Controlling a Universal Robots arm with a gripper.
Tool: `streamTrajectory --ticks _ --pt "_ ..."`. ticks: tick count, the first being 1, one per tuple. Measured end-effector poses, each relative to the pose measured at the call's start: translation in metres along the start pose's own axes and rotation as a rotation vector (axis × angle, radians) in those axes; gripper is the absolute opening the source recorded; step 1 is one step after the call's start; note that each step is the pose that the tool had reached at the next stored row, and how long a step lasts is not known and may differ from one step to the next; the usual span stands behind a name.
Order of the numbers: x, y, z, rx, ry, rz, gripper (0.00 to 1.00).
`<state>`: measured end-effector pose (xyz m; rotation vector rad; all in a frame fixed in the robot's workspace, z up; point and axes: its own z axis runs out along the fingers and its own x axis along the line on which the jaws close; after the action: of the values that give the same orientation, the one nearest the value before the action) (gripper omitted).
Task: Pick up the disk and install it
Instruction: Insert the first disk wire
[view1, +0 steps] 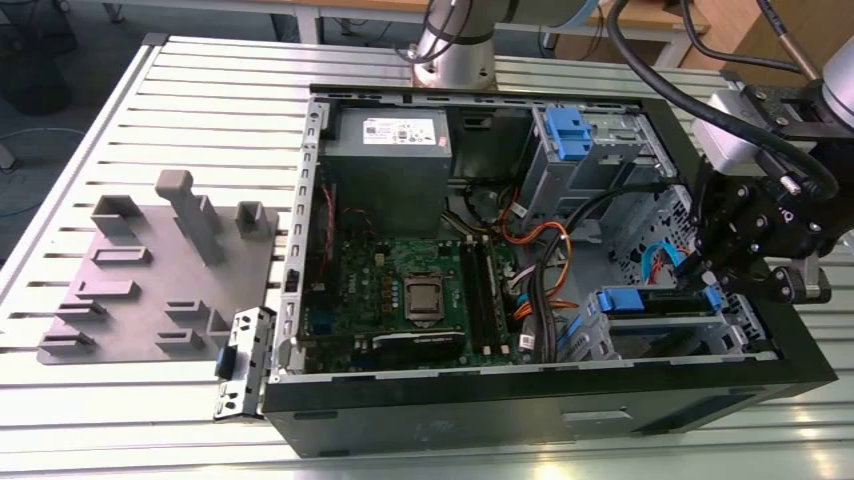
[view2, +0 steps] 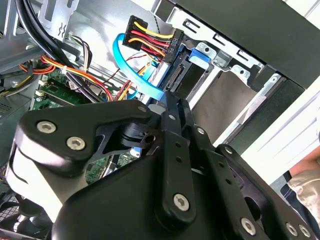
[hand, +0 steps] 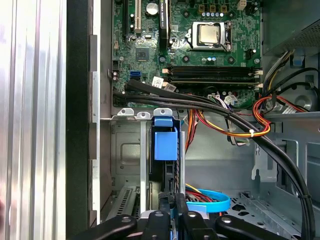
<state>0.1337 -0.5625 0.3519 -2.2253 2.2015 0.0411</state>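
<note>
Ribbed aluminium worktable (view1: 120, 130) (slats running lengthwise), wooden furniture (view1: 727, 30) behind, dark floor (view1: 54, 60) beyond

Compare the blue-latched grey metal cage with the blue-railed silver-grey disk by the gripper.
The blue-latched grey metal cage sits at the case's far end, apart from the gripper; the blue-railed silver-grey disk lies right beside the gripper. The cage shows bare metal walls; the disk shows mostly its blue rail. Both have blue plastic.

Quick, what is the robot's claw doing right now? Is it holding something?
Gripper: shut on nothing, at the disk's end, while the disk sits in the drive cage of the computer case.
</note>
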Motion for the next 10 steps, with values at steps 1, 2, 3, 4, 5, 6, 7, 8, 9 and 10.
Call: streamTrajectory --ticks 1,2,3,4,5,6,7,8,9,10 --pt "0.0000 0.0000 0.0000 0.0000 0.0001 0.000 0.16" --pt "0.0000 0.0000 0.0000 0.0000 0.0000 0.000 0.16" --pt "0.0000 0.0000 0.0000 0.0000 0.0000 0.000 0.16" --pt "0.0000 0.0000 0.0000 0.0000 0.0001 0.000 0.16" --pt "0.0000 0.0001 0.0000 0.0001 0.0000 0.000 0.16" --pt "0.0000 0.0010 0.0003 0.0005 -0.0004 0.000 0.16" --pt "0.0000 0.0024 0.0005 0.0011 -0.0002 0.000 0.16" --pt "0.0000 0.0044 0.0008 0.0020 0.0001 0.000 0.16" --pt "0.0000 0.0060 0.0016 0.0030 -0.0001 -0.001 0.16" --pt "0.0000 0.0069 0.0028 0.0039 -0.0001 -0.001 0.16"
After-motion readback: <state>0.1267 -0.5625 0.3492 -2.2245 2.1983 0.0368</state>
